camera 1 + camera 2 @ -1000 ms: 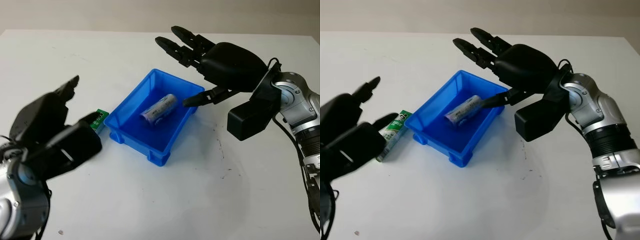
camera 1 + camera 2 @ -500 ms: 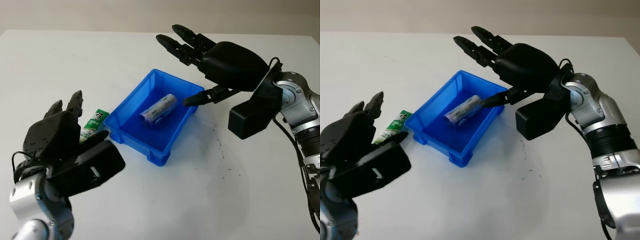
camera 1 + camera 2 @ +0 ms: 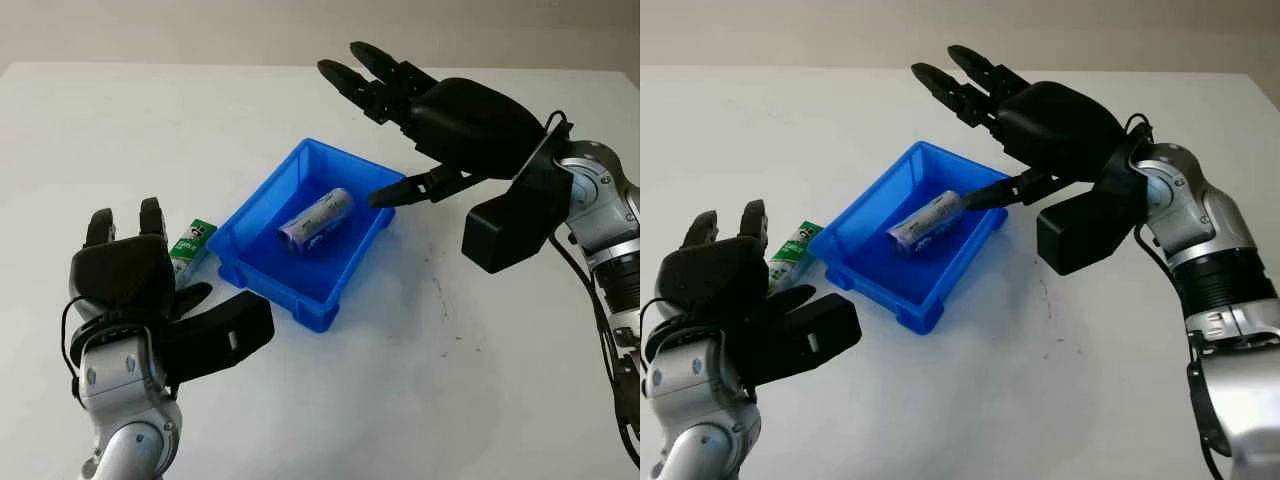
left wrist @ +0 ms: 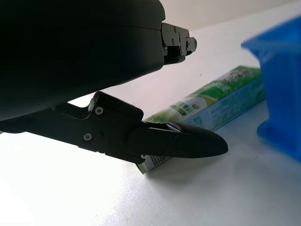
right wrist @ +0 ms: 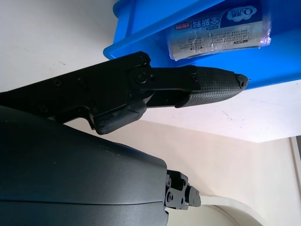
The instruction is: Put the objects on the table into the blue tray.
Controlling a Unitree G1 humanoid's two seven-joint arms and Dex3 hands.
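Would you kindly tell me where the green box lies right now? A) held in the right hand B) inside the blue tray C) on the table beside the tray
C: the green box lies on the table just outside the blue tray, below the open left hand.

left hand (image 3: 150,300) low at the near left of the bench, raised on its forearm, back of the shell toward the head camera, open, holding nothing. right hand (image 3: 440,125) reaches in from the right, held high, open, holding nothing, thumb angled down, the other fingers (image 3: 365,80) pointing away.
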